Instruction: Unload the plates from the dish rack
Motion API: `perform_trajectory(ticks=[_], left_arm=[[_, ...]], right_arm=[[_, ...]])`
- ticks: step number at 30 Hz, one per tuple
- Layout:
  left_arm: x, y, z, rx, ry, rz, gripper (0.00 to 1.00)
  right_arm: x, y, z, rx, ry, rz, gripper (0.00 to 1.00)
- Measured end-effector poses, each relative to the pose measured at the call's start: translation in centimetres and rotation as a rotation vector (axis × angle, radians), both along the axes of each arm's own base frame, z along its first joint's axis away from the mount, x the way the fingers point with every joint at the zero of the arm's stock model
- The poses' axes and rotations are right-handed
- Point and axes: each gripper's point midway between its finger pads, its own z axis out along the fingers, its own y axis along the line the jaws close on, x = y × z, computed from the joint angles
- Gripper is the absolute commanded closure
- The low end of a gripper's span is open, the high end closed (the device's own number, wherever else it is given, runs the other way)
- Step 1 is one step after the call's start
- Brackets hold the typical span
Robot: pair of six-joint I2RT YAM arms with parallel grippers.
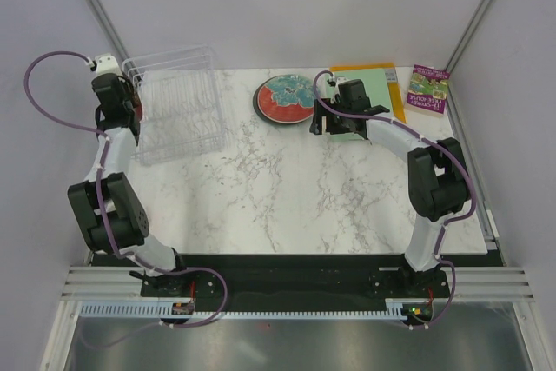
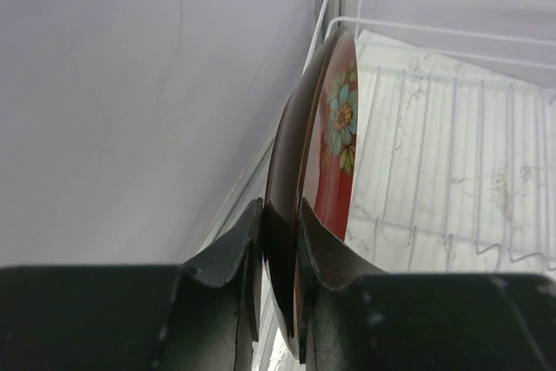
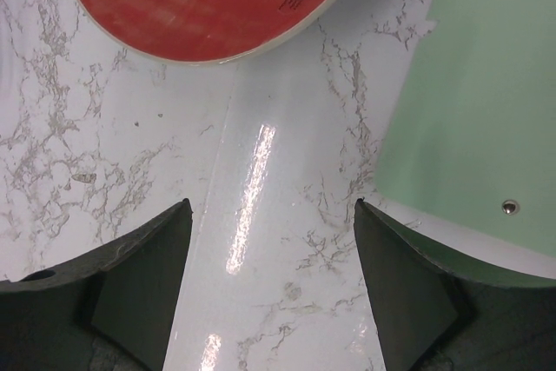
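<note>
The white wire dish rack [image 1: 178,106] stands at the table's back left. A red plate [image 2: 326,154] with a pale blue flower and a dark back stands on edge at the rack's [image 2: 452,154] left end. My left gripper [image 2: 300,223] is shut on this plate's rim, one finger on each face. In the top view the left gripper [image 1: 130,106] is at the rack's left side. Another red patterned plate [image 1: 285,97] lies flat at the back middle, on top of a darker plate. My right gripper [image 1: 330,119] hangs open just right of it, over bare marble [image 3: 271,215], holding nothing.
A light-green mat [image 1: 378,84] lies behind the right gripper, over an orange sheet. A small book [image 1: 427,89] sits at the back right corner. The flat red plate [image 3: 200,6] and the mat [image 3: 478,84] flank the right gripper's fingers. Grey walls stand close beside the rack.
</note>
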Motion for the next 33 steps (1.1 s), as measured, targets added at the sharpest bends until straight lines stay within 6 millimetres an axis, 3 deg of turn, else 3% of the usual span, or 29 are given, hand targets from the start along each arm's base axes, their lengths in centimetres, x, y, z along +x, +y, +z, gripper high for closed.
perform_trajectory(ticks=[3,6,11,16,19,22,26,33], left_arm=[[-0.7,-0.7,2.6,0.015,-0.045,-0.011,0.98],[-1.9,-1.9,5.0,-0.002,-0.086,-0.045,0.98],[-3.7,-5.9,7.8,-0.135,-0.168,-0.181,0.98],[-5.8,-12.3,7.3,-0.346,-0.205,-0.377,0.98],[-6.8,-16.5,5.7,-0.478,-0.185,-0.500,0.98],[-7.9,-20.9,3.7,-0.633,-0.149,-0.623,0.98],[-9.4,-25.7,2.2,-0.789,-0.101,-0.749,0.98],[-11.7,-30.6,4.2,-0.898,-0.128,-0.930,0.98]], right_arm=[[0.0,-0.2,0.2,-0.007,-0.006,-0.008,0.17],[-0.1,-0.6,1.7,-0.010,-0.032,-0.022,0.16],[-0.8,-0.8,8.2,0.038,-0.156,-0.022,0.15],[-2.8,0.1,15.5,0.162,-0.284,0.023,0.15],[-4.4,1.4,18.1,0.269,-0.323,0.072,0.15],[-6.0,2.9,18.3,0.353,-0.305,0.117,0.15],[-7.8,4.9,16.9,0.414,-0.233,0.167,0.15],[-9.6,7.1,16.1,0.488,-0.181,0.229,0.15]])
